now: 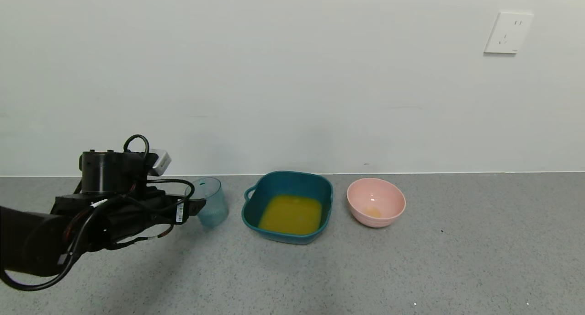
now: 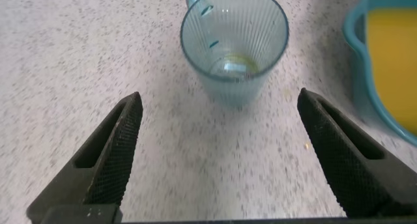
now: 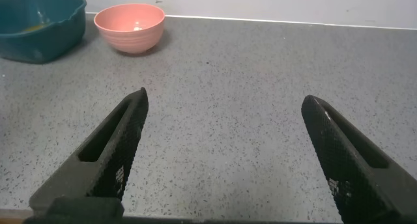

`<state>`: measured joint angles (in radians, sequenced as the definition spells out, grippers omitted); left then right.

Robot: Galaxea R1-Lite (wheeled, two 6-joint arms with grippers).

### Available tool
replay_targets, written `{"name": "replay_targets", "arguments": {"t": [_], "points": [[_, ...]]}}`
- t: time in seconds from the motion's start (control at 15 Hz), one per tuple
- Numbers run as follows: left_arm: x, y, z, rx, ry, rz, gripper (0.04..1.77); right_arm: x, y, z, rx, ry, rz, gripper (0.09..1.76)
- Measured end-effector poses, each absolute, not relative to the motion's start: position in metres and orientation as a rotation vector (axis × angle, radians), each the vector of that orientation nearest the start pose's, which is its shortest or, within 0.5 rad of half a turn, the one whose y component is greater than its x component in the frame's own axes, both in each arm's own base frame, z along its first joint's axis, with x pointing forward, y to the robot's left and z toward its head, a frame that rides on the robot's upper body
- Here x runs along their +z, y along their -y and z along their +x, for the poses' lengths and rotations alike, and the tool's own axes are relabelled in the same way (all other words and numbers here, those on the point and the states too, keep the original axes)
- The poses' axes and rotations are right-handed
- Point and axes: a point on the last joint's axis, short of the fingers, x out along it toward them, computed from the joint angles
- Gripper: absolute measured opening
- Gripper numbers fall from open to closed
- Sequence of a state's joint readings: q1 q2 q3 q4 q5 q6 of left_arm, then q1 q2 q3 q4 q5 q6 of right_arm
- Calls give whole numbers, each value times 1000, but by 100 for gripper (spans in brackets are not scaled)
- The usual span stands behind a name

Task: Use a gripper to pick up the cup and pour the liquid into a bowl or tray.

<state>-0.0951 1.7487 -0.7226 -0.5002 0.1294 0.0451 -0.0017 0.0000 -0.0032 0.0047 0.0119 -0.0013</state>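
Observation:
The ribbed blue-green cup (image 1: 211, 207) stands upright on the grey counter, just left of the dark teal square dish (image 1: 289, 206). The cup (image 2: 233, 45) holds only a small orange residue at its bottom. Orange-yellow liquid (image 1: 291, 214) lies in the dish. My left gripper (image 1: 194, 206) is open and empty, just left of the cup; in the left wrist view (image 2: 218, 107) the cup stands beyond the spread fingers, apart from them. My right gripper (image 3: 225, 107) is open and empty over bare counter, out of the head view.
A round pink bowl (image 1: 375, 202) with a trace of orange stands right of the teal dish; it also shows in the right wrist view (image 3: 129, 27). A white wall runs behind the counter, with a socket plate (image 1: 508, 33) at the upper right.

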Motion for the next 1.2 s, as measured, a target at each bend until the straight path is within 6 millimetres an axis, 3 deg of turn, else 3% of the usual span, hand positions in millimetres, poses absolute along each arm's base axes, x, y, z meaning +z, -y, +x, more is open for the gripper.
{"name": "replay_targets", "arguments": {"t": [0.73, 1.2], "points": [[157, 16, 184, 19, -496, 84, 171, 76, 0, -23, 10, -1, -1, 171], [159, 8, 106, 11, -487, 73, 172, 76, 0, -23, 10, -1, -2, 171]]}}
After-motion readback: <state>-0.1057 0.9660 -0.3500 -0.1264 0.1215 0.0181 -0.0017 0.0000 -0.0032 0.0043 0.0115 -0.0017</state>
